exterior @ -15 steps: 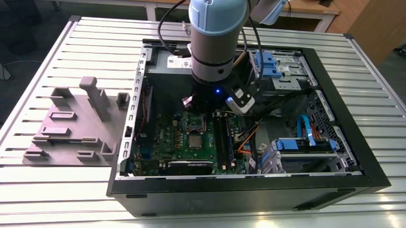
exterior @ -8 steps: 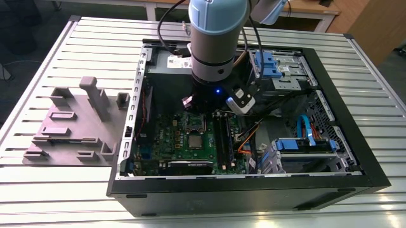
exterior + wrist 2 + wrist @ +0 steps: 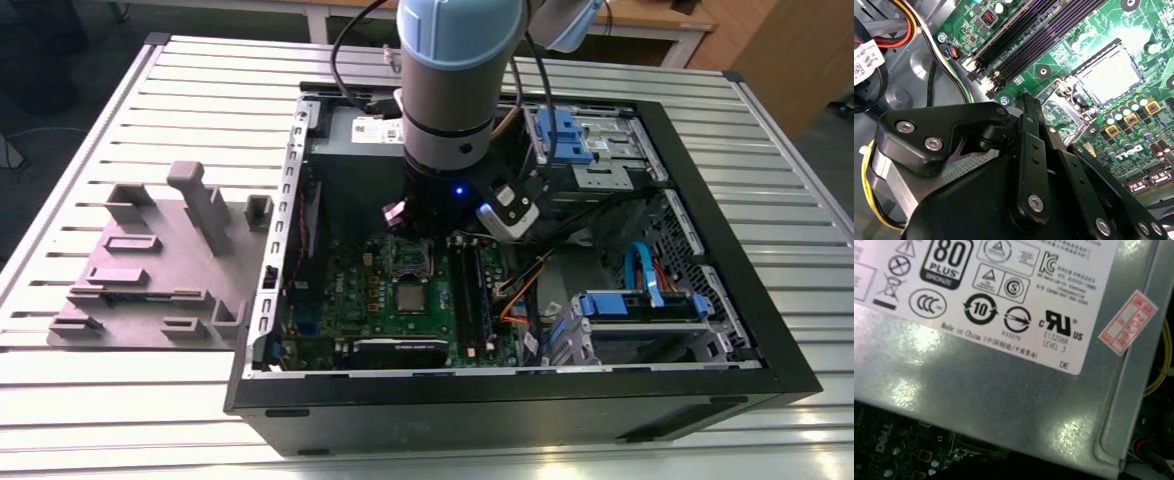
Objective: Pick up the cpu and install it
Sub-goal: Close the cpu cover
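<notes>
You can see a white printed label (image 3: 1004, 290) of certification marks on the grey metal power-supply housing (image 3: 1004, 405), a red-bordered numbered sticker (image 3: 1128, 322) beside it, and white lettering on the green motherboard (image 3: 1059, 62).

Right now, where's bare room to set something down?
The ridged metal table is bare around the grey plastic fixture and along the near wall of the black computer case. Inside the case, over the green motherboard, it's crowded.

The motherboard (image 3: 350, 292) is green and the cpu (image 3: 407, 298) on it is silvery-grey. The computer case (image 3: 534, 405) is black, its drive brackets (image 3: 563, 135) blue. The table (image 3: 120, 425) shows pale grey parallel ribs.
</notes>
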Controlling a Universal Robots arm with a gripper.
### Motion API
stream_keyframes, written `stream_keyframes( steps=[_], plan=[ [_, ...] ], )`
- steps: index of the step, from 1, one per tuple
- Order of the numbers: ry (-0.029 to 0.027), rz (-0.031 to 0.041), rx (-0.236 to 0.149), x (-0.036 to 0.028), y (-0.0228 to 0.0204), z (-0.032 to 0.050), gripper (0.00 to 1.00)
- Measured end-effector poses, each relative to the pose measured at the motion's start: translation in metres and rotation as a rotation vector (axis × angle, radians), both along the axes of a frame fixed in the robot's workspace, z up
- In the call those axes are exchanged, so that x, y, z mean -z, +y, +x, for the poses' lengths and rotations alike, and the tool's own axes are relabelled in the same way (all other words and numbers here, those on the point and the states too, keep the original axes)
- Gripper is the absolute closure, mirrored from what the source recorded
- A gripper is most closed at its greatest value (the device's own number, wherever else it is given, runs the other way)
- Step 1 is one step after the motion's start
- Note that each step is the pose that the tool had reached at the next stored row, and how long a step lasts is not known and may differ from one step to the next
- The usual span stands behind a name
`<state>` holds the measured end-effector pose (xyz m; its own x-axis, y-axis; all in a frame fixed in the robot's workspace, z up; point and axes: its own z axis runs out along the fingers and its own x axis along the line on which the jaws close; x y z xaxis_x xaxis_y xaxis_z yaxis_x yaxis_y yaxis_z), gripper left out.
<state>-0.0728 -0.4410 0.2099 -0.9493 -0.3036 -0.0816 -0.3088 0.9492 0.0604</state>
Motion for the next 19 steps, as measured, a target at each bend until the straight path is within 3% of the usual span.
stream_keyframes(
  steps=[10, 19],
  plan=[
    [0.0, 0.0, 0.0, -0.0066, -0.0035, 0.0, 0.9],
    [0.002, 0.0036, -0.002, -0.0007, -0.0033, 0.0031, 0.9]
  ],
)
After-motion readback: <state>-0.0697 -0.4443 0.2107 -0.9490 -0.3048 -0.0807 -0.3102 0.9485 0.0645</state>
